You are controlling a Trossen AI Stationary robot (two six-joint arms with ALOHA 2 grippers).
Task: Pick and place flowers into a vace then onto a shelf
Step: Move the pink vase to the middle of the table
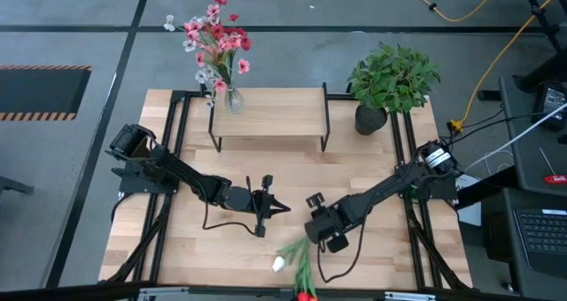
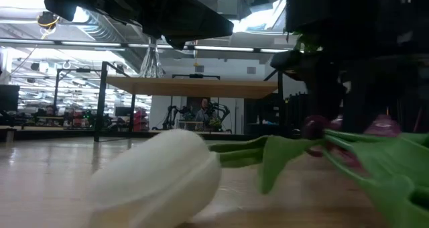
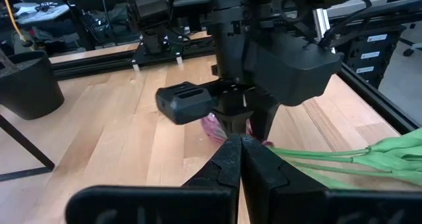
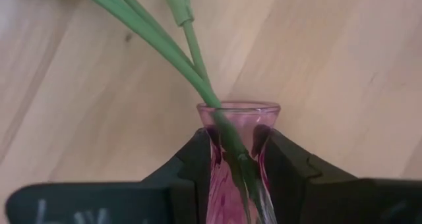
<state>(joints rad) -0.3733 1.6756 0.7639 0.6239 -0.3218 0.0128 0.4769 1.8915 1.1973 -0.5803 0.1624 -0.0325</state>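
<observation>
two stems (image 4: 165,46) in pincer-held pink vase (image 4: 237,165)

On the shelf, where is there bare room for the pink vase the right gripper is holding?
The shelf is bare from beside the clear vase of flowers at its left end all the way to its right end, near the potted plant. The left end is crowded. The right gripper grips the pink vase.
</observation>
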